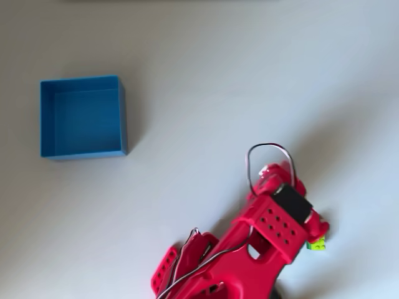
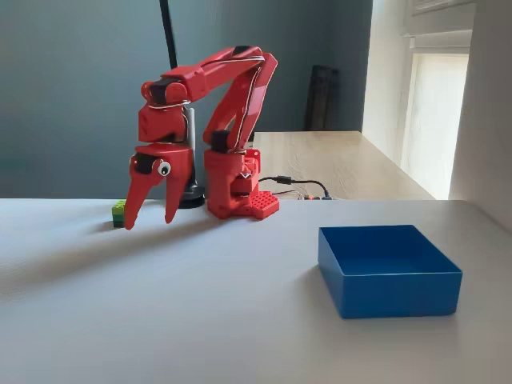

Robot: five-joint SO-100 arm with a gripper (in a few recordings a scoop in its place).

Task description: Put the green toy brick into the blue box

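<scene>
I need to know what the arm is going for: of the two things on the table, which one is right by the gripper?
The green toy brick, small and lime-green, sits beside the open gripper. The blue box stands well apart, empty.

Bright red plastic arm [image 2: 232, 88] with black motors, thin grey cables, a googly eye on its tapered gripper [image 2: 150, 214]

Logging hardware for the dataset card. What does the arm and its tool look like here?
All-red printed plastic arm on a red base with a perforated foot. The tool has two long tapered red fingers, with a googly eye stuck on its side. Thin cables run along the links and loop near the wrist; a black motor block sits there.
</scene>
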